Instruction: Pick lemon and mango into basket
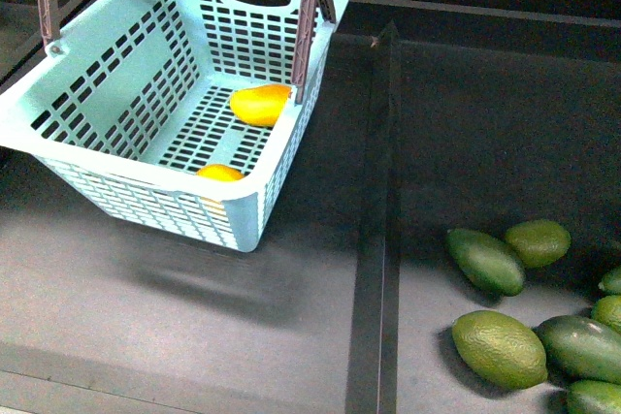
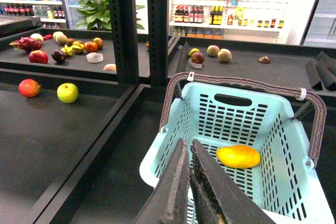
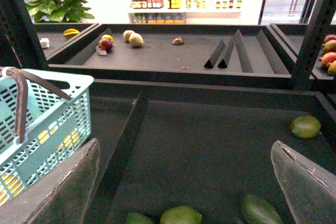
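1 basket (image 1: 107,65) stands far left, holding 1 mango (image 1: 260,104) on its floor and 1 lemon (image 1: 220,174) against its near wall. 7 green fruits (image 1: 499,348) cluster near right. The left gripper (image 2: 189,153) is pressed together, empty, short of the basket; the right gripper (image 3: 184,169) is spread wide, holding nothing.
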